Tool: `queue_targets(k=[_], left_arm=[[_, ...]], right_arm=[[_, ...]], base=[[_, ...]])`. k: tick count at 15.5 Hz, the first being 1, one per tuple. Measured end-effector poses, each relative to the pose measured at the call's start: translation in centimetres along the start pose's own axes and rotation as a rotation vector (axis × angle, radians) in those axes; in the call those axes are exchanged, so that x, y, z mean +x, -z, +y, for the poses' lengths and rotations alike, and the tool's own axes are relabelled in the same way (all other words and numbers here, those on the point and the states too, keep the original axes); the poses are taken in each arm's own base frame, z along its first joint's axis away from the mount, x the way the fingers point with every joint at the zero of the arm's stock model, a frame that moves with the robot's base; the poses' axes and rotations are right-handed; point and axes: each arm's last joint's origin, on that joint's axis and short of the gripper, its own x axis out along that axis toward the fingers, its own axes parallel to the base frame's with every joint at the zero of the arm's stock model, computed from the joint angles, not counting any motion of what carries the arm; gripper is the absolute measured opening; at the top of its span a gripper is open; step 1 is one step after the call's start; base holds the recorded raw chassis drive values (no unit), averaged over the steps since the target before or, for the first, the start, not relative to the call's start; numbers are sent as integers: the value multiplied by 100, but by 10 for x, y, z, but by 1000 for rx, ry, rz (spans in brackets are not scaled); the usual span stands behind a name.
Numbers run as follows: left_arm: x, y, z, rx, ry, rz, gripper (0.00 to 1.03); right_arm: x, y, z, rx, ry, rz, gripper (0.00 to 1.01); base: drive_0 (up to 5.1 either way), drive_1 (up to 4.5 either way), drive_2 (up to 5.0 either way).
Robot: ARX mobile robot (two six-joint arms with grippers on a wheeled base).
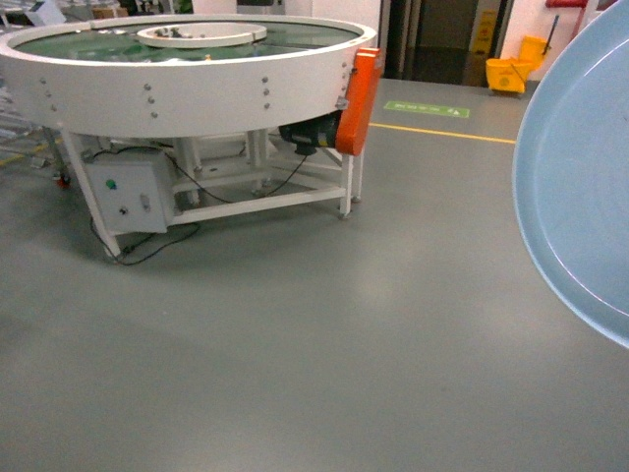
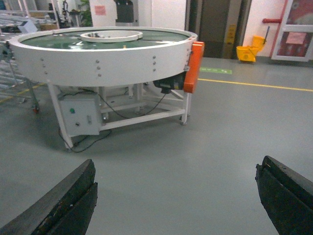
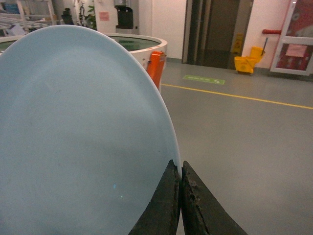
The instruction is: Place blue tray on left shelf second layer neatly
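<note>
The blue tray (image 3: pixel 78 137) is a round pale-blue plate that stands on edge and fills the left of the right wrist view. My right gripper (image 3: pixel 180 166) is shut on its rim, one finger on each face. In the head view the tray (image 1: pixel 580 187) fills the right edge; the gripper itself is out of sight there. My left gripper (image 2: pixel 176 196) hangs open over the bare grey floor, its two dark fingers (image 2: pixel 63 200) far apart with nothing between them. The left shelf is not in view.
A large round white conveyor table (image 1: pixel 187 69) on a white frame stands ahead at the left, with an orange motor guard (image 1: pixel 359 98) and a grey control box (image 1: pixel 128 192). A yellow mop bucket (image 1: pixel 516 69) sits by the far doorway. Grey floor (image 1: pixel 314 344) lies ahead.
</note>
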Motion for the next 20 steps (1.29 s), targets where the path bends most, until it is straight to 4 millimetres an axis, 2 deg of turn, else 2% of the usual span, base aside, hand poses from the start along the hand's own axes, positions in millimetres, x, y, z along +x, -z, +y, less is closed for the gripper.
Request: queue_targets(k=[20], left_arm=[[0, 0, 0, 0, -1, 0, 98]], right_arm=[[0, 0, 0, 0, 2, 1, 2]], base=[[115, 93, -646]])
